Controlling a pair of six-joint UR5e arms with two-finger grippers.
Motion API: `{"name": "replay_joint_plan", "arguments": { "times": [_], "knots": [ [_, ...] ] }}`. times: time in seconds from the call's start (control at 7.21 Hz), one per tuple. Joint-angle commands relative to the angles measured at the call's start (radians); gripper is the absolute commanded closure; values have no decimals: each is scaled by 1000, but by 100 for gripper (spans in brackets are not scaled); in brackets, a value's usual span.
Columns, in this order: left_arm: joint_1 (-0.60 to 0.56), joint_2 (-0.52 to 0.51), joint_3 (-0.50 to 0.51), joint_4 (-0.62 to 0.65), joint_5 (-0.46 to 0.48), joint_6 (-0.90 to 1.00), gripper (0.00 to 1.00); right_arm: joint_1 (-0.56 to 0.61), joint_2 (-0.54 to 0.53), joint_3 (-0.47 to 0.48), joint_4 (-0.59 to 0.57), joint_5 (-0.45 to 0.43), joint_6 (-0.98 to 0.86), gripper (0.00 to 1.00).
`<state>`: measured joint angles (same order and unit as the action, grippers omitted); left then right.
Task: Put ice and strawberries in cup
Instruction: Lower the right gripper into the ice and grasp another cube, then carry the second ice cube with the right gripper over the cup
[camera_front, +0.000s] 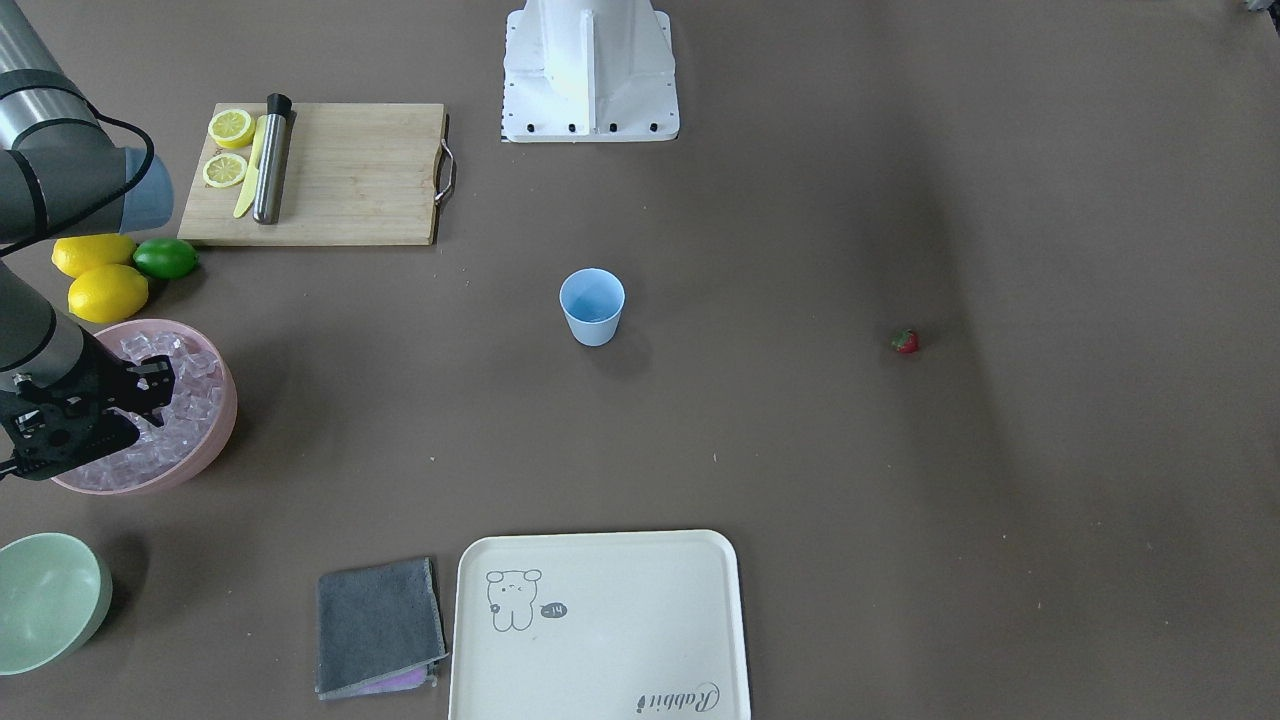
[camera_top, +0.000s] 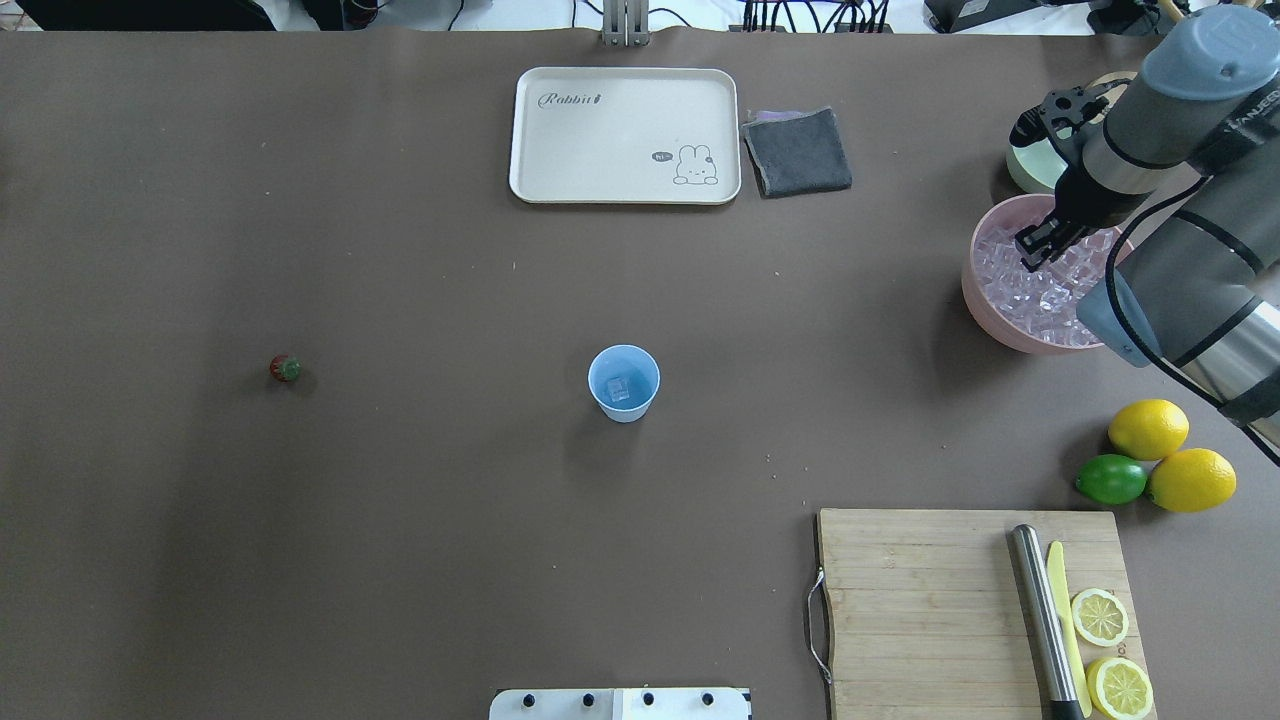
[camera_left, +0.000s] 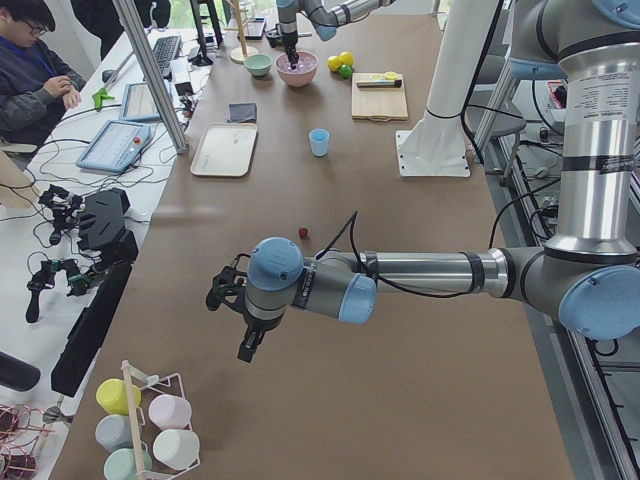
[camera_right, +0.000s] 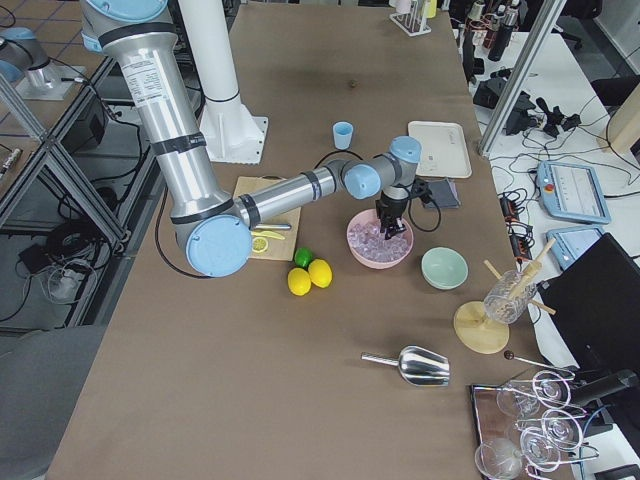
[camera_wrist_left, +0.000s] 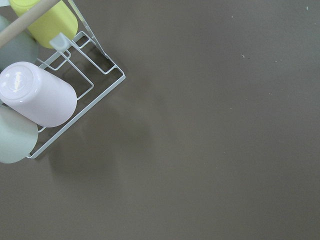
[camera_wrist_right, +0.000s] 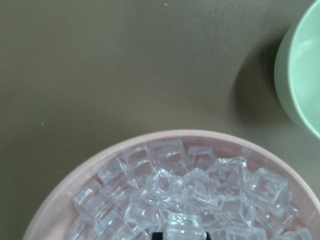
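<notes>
The light blue cup (camera_top: 624, 382) stands upright mid-table with one ice cube (camera_top: 619, 388) inside. The tiny red strawberry (camera_top: 285, 368) lies alone on the table far to the cup's left in the overhead view, and it also shows in the front view (camera_front: 905, 341). The pink bowl (camera_top: 985, 310) holds several ice cubes (camera_wrist_right: 165, 190). My right gripper (camera_top: 1035, 250) is down in that bowl, and its jaws look closed on a cube (camera_wrist_right: 184, 226) at the wrist view's bottom edge. My left gripper (camera_left: 244, 352) hangs over bare table near a mug rack; I cannot tell whether it is open.
A pale green bowl (camera_front: 50, 600) stands beside the pink bowl. Two lemons (camera_top: 1190, 478) and a lime (camera_top: 1110, 479) lie near a cutting board (camera_top: 920, 600) with a knife, a muddler and lemon halves. A white tray (camera_top: 625, 135) and a grey cloth (camera_top: 797, 150) lie at the far edge. A mug rack (camera_wrist_left: 75, 100) stands by the left arm.
</notes>
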<state>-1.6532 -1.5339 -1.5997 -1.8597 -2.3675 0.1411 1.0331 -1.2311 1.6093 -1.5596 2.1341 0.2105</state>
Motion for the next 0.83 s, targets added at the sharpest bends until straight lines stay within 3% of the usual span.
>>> {"name": "replay_joint_plan", "arguments": {
  "times": [0.0,0.14,0.28,0.42,0.55,0.69],
  "knots": [
    [1,0,1,0,1,0,1,65,53,204,-269,33,-11,100],
    [1,0,3,-1,1,0,1,74,91,295,-363,91,6,100],
    [1,1,1,-1,-1,2,1,37,110,346,-362,212,152,100],
    [1,3,1,-1,-1,2,1,-73,114,380,-218,233,432,100],
    [1,5,1,-3,-1,2,1,-200,137,359,34,192,766,100],
    [1,5,3,-3,-1,2,1,-347,191,347,127,32,963,100]
  ]
}}
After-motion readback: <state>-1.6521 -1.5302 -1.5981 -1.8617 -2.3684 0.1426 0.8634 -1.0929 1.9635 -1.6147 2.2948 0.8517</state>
